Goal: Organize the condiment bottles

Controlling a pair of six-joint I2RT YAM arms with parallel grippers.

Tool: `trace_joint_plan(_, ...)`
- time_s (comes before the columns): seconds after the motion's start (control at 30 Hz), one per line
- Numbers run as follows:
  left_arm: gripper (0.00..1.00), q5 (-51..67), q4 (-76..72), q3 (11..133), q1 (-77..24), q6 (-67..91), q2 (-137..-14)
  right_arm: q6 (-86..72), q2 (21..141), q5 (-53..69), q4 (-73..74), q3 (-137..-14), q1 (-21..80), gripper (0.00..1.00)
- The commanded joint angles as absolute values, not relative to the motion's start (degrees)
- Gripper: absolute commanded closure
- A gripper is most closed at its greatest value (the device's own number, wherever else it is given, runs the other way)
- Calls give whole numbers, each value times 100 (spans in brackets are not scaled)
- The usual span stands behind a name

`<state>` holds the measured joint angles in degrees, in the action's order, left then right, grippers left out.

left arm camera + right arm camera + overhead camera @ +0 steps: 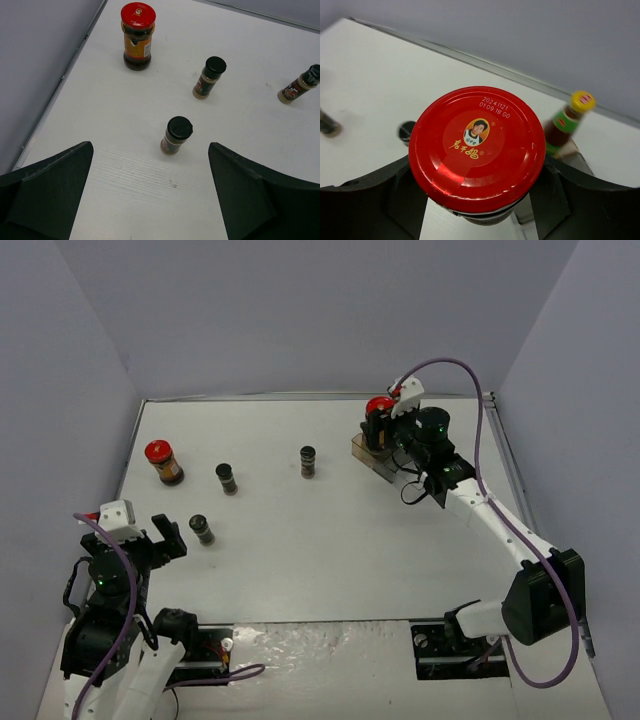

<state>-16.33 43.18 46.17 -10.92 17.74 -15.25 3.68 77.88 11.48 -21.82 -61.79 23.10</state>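
The right jaws are clamped around a red-lidded jar, which stands upright with its lid up at the clear tray on the far right of the tabletop. Only the right wrist view shows a yellow-capped bottle standing upright behind the jar. The left jaws gape wide, holding nothing. The left wrist view shows another red-lidded jar and three shakers ahead of them, upright and well apart.

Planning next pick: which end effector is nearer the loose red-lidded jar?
Left. The left end effector sits open near-side of the loose red-lidded jar; the right end effector is across the table, gripping the other red-lidded jar.
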Motion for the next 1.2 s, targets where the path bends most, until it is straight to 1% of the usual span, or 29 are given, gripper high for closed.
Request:
trace_joint_plan(0.0, 3, -1610, 3990, 4703, -1097, 1828, -1583, 123, 7387, 796, -3090, -6064, 1571, 100)
trace_joint_plan(0.13, 3, -1611, 3991, 4703, -1099, 1829, -1564, 87, 7722, 788, -3431, -5970, 1135, 100)
trace_joint_plan(0.37, 3, -1626, 4016, 4719, -1099, 1837, -1590, 9, 8703, 723, -4115, -6346, 707, 100)
trace_joint_plan(0.53, 3, -1635, 4017, 4710, -1099, 1837, -1612, 1, 9249, 744, -4464, -6574, 647, 100)
trace_joint_plan(0.77, 3, -1626, 3999, 4706, -1099, 1837, -1729, -246, 9802, 772, -5079, -6565, 498, 100)
trace_joint_plan(1.17, 3, -1543, 3983, 4703, -1099, 1837, -1802, -236, 10599, 905, -5531, -6784, 387, 100)
